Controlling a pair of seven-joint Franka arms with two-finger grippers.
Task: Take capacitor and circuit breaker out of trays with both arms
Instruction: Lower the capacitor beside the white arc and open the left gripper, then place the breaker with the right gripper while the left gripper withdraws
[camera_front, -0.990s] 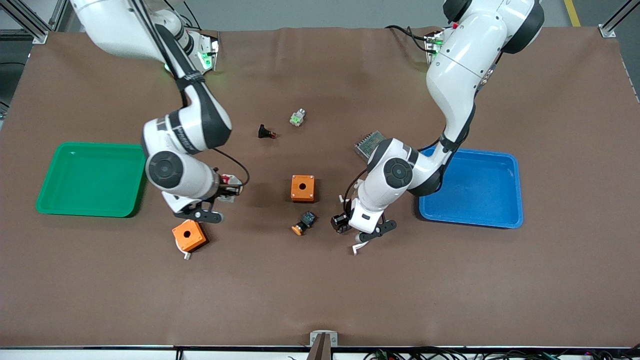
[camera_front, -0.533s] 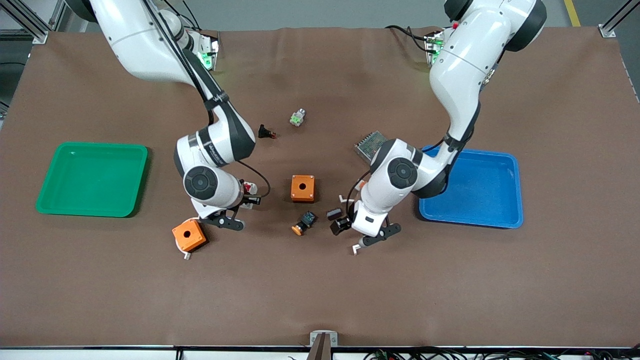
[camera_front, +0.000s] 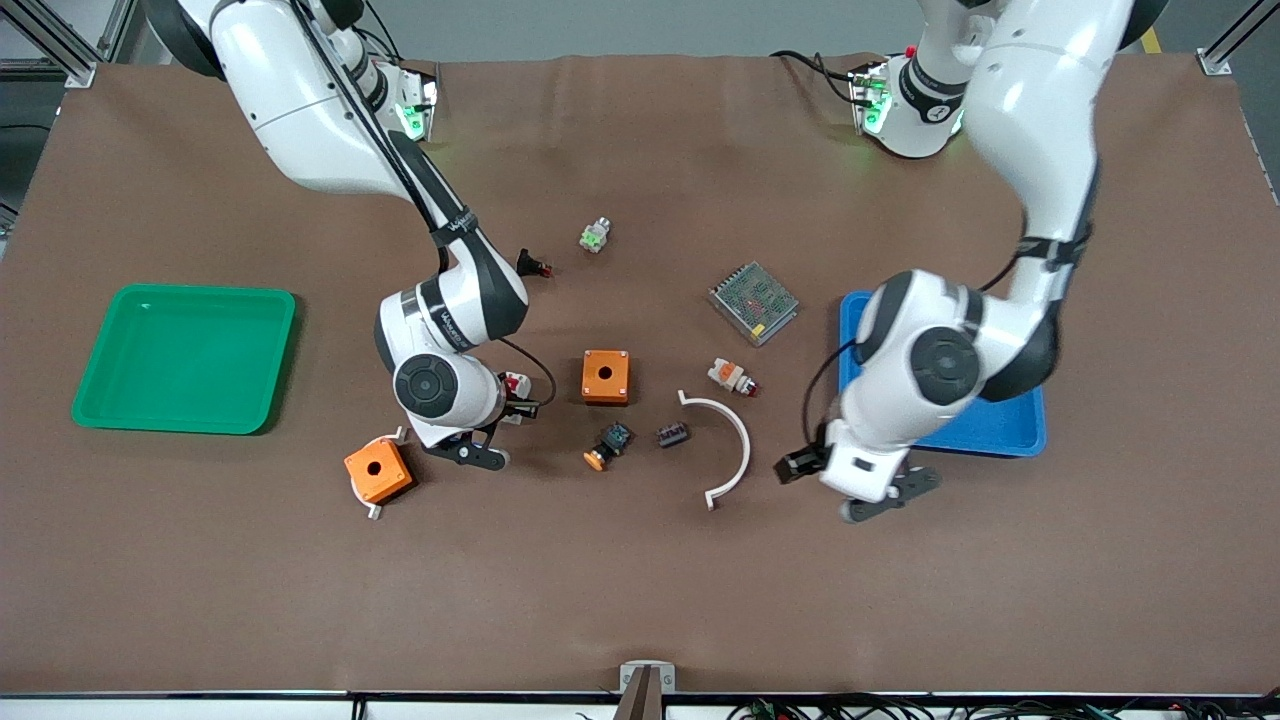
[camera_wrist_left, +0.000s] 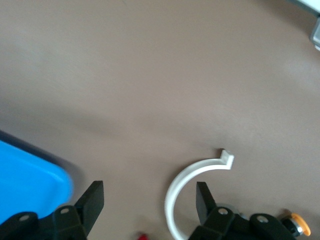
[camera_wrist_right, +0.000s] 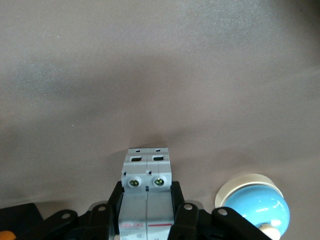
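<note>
The breaker, a white-grey block with a red patch, is held in my right gripper just above the table, between the two orange boxes. In the right wrist view the fingers clamp the breaker on both sides. The capacitor, a tiny dark block, lies on the table between the black push-button and the white arc. My left gripper is open and empty, over the table beside the blue tray's near corner. In the left wrist view its fingers stand wide apart.
A green tray lies at the right arm's end and a blue tray at the left arm's end. Two orange boxes, a white-and-orange part with a red tip, a metal mesh unit and small parts lie around.
My left gripper let go of the capacitor, which now lies on the table, and moved off toward the blue tray. My right gripper carried the breaker toward the middle of the table.
</note>
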